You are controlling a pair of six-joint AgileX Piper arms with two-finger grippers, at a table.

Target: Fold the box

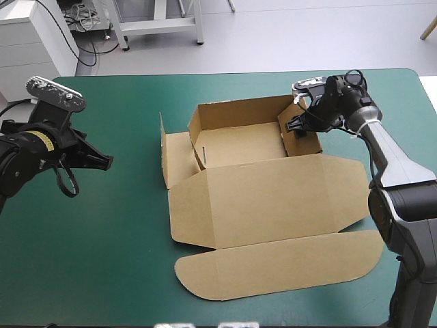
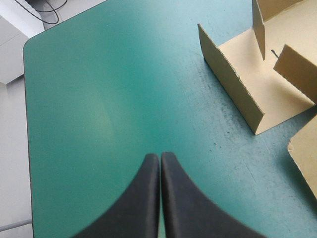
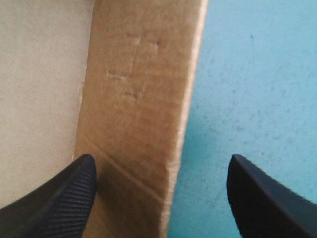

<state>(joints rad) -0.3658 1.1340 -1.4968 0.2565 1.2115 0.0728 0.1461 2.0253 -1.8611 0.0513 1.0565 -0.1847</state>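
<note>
Starting with the right gripper (image 1: 301, 127): how far open is it, and what does it touch?

— Its black fingers (image 3: 64, 198) are spread wide. In the high view it sits at about 1 o'clock on the table, at the 3 o'clock wall (image 1: 314, 145) of the tray (image 1: 239, 140). In its own wrist view that brown wall runs up between the two fingers: one finger is over the pale inside of the tray, the other over the teal-green cover (image 1: 102, 246). Gaps show on both sides, so it straddles the wall without pinching it. I cannot tell whether either pad brushes the board.

And the left gripper (image 1: 104, 162)?

— Pressed together, the two fingers meeting in one point, with nothing between them. It is out at 9 o'clock on the table, well apart from the box (image 1: 259, 198), over bare cover. From its wrist view the nearest board is an upright side flap (image 2: 230, 82), ahead of the tips and off to one side.

Where does the box lie, then?

— In the middle of the table, slightly toward 3 o'clock. The tray takes the 12 o'clock part, with its far wall and 3 o'clock end wall raised. A small flap is turned inward at the corner next to the right gripper. The side flap stands on edge at the tray's 9 o'clock. The lid (image 1: 266, 198) slopes down toward 6 o'clock. Its long rounded tuck flap (image 1: 280, 266) lies flat, nearest the table's 6 o'clock edge.
</note>
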